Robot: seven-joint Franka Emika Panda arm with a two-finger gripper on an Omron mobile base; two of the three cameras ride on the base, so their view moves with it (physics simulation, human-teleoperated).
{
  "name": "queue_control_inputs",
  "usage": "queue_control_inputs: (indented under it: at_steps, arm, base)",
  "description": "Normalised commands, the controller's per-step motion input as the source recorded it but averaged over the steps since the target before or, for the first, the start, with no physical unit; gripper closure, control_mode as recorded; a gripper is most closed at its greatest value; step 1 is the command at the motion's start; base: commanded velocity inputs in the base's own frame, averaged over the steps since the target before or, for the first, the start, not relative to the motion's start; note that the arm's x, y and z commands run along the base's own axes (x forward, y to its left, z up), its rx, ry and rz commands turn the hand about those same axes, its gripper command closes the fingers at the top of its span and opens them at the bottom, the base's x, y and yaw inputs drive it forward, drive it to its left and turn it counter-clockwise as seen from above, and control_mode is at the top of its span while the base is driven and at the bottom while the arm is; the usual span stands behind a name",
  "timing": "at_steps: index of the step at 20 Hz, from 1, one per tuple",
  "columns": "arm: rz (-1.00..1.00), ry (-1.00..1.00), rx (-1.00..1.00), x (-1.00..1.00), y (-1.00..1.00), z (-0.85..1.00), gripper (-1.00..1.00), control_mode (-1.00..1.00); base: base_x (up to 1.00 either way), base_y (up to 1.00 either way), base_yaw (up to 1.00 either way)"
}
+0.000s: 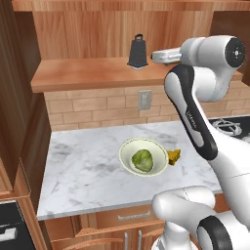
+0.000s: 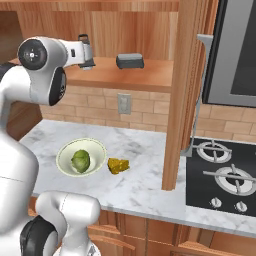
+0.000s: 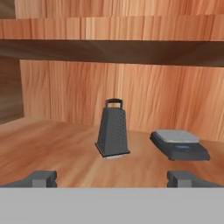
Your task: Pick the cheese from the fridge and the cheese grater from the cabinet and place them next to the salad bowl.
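My gripper [image 3: 112, 178]: jaws spread as wide as they go, nothing between them; the two dark fingertips [image 3: 40, 178] stand far apart at the bottom of the hand view, level with the cabinet shelf and pointing into it.
Counter [image 1: 83, 166]: white marble, below my raised arm, with brown drawers under its front edge.
Salad bowl [image 1: 128, 149]: pale cream-green, sitting on the counter with a green lettuce head [image 1: 142, 160] inside it.
Cheese [image 2: 118, 165]: yellow-orange wedge lying on the counter just beside the bowl, on the side toward the stove; it looks to be touching or nearly touching the rim.
Stove [image 2: 222, 175]: dark cooktop with round burners, farther along the counter, past a wooden upright.
Wall [image 1: 97, 110]: tan brick behind the counter, with a grey outlet [image 1: 144, 99] set in it.
Cabinet [image 1: 88, 73]: warm brown wood, open, its shelf above the counter.
Cheese grater [image 3: 112, 128]: dark grey, upright on the shelf, loop handle on top, straight ahead of my open jaws and apart from them.
Scale [image 3: 178, 145]: flat dark square with a grey top, on the same shelf beside the grater, not touching it.
Back panel [image 3: 144, 100]: plain wood behind both.
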Motion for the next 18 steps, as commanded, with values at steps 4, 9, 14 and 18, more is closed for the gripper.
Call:
queue_control_inputs:
  at_steps: [4,9,14,18]
  arm:
    - [0.0,0.0,0.0,0.28,0.0,0.0,-1.0,-1.0]
    - [0.0,0.0,0.0,0.24,0.0,0.0,-1.0,-1.0]
    - [0.0,0.0,0.0,0.18,0.0,-0.06,-1.0,-1.0]
    - [0.0,0.0,0.0,0.16,0.04,-0.09,-1.0,-1.0]
  base:
    - [0.0,0.0,0.0]
    - [0.0,0.0,0.0]
    - [0.0,0.0,0.0]
    - [0.0,0.0,0.0]
